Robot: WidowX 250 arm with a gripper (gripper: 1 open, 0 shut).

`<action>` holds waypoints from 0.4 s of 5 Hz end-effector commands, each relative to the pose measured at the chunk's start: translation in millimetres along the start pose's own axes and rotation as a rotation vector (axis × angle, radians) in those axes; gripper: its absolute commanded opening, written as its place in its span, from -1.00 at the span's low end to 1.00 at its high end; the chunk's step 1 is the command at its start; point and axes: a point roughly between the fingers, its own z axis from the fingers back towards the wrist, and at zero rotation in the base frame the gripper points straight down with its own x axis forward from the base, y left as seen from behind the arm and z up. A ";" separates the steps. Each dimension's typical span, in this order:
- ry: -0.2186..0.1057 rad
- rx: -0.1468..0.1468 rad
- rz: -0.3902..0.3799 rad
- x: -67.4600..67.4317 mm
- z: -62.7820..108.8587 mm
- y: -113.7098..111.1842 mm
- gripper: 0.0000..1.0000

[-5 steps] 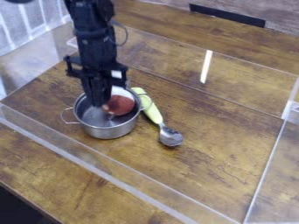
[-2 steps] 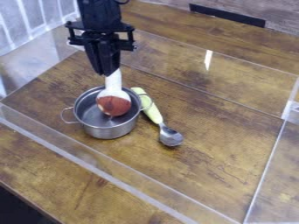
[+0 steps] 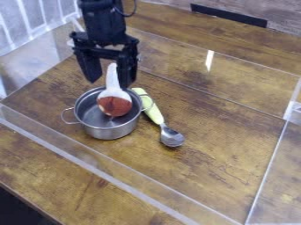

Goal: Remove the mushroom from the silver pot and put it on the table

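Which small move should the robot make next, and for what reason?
Probably lower the hand slightly and close it on the white stem. The mushroom lies inside the silver pot, cap toward the camera, with its stem pointing up toward the hand.

My black metal claw (image 3: 108, 70) hangs with its fingers apart over the round, shiny steel pot (image 3: 107, 119). In the pot lies the toy mushroom with a reddish-brown cap and thick white stem (image 3: 114, 98), its stem pointing up toward me. Just beside the pot, on the brown wood-plank counter (image 3: 207, 167), I see a metal spoon with a yellow-green handle (image 3: 157, 116).
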 end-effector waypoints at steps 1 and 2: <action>-0.019 0.014 -0.013 0.3 -4.3 -2.8 1.00; -0.003 0.021 -0.010 -1.6 -19.4 -3.2 1.00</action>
